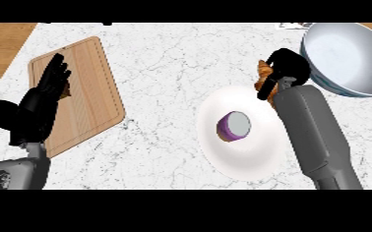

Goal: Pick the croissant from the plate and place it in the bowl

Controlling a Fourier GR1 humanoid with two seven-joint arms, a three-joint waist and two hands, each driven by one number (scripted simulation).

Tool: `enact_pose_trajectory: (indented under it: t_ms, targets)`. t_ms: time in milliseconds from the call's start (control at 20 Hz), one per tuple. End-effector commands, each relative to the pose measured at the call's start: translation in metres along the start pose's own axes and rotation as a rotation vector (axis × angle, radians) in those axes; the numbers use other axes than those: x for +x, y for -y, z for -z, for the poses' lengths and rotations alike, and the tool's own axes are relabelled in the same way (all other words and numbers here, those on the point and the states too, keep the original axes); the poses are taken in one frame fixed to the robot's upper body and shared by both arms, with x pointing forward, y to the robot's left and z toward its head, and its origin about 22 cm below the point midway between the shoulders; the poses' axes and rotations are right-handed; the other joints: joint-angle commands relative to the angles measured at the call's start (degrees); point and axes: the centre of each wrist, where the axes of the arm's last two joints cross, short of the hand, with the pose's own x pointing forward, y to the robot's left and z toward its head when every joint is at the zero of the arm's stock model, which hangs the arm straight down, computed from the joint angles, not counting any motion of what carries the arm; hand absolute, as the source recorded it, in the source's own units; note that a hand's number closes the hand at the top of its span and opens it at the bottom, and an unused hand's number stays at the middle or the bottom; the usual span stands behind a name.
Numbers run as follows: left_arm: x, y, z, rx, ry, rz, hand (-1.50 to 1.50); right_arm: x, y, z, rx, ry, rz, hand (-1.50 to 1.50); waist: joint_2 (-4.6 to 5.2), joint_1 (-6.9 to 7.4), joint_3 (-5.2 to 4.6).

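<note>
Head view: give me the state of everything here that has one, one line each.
croissant: held in the right hand, at the rim of the plate, not yet in the bowl.
right hand: shut round the croissant.
left hand: open, over the cutting board.
bowl: upright, nothing inside.
plate: carries a purple can.

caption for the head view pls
Right hand curled round the croissant at the white plate's edge, near the bowl; left hand rests open.
</note>
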Motion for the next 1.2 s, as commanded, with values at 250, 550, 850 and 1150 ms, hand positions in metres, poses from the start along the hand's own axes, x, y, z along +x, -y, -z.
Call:
enact_pose_trajectory:
  t_ms: [250, 550, 850, 1150]
  targets:
    - [0.013, 0.006, 0.014, -0.023, 0.007, 0.003, 0.0, 0.058, 0.093, 0.001, -0.404, -0.341, 0.134, 1.5, 0.17, 1.86, -0.07]
    - [0.004, 0.012, 0.015, -0.015, 0.006, 0.007, 0.0, 0.081, 0.162, -0.024, -0.726, -0.382, 0.208, 1.5, -0.1, 0.95, -0.12]
    - [0.008, 0.007, 0.019, -0.017, -0.006, 0.01, 0.0, 0.088, 0.174, -0.023, -0.782, -0.433, 0.269, 1.5, -0.43, -0.06, -0.06]
    - [-0.011, 0.001, 0.0, 0.018, -0.03, 0.001, 0.0, 0.046, 0.172, 0.008, -0.771, -0.439, 0.344, 1.5, -0.96, -1.2, 0.0]
